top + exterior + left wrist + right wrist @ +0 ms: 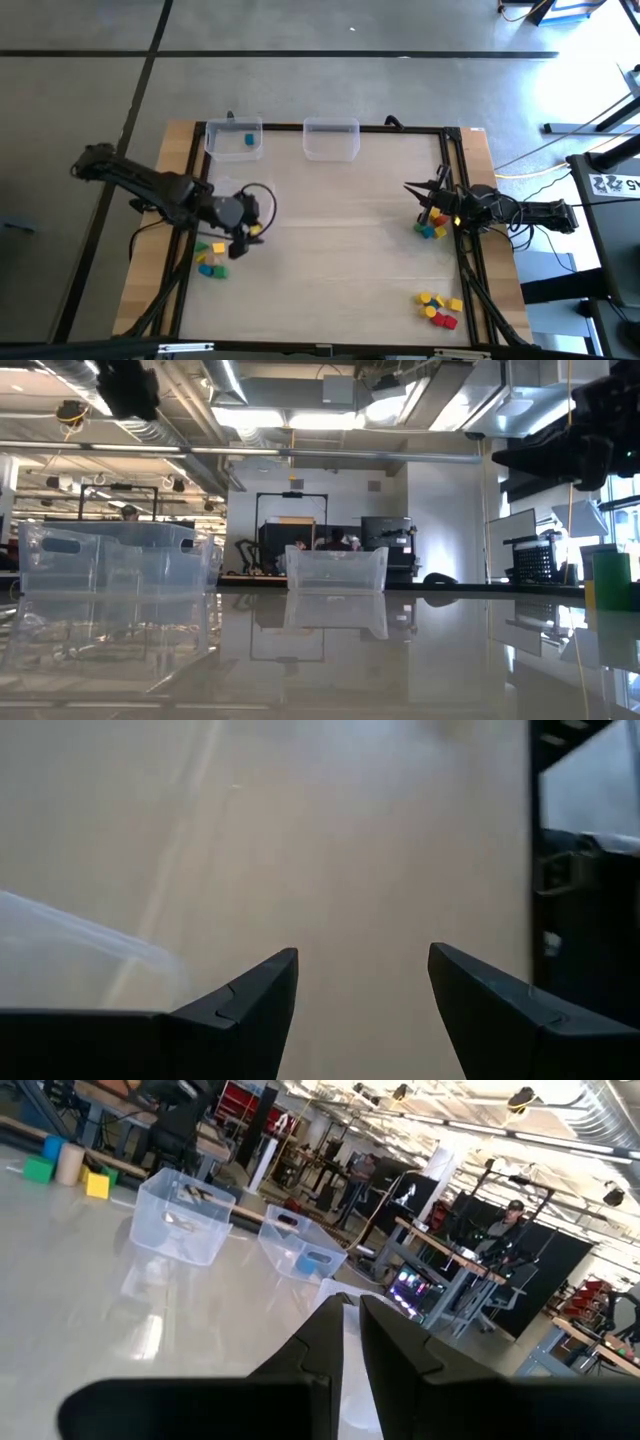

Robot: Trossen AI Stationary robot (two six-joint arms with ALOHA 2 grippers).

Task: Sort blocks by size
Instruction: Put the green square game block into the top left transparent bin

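Small coloured blocks lie in three groups on the table: at the near left (210, 262), at the right under my right arm (430, 229), and at the near right (440, 308). One blue block (248, 141) lies in the far left clear bin (233, 138). My left gripper (243, 240) (362, 982) is open and empty, above bare table just right of the left group. My right gripper (408, 187) (350, 1320) is shut and empty, raised above the table and pointing toward the bins. The left group also shows in the right wrist view (62, 1165).
A second clear bin (331, 140) stands empty at the far middle; both bins show in the low view (110, 575) (335, 568). A black frame (455, 180) runs round the table top. The table's middle is smooth and shiny.
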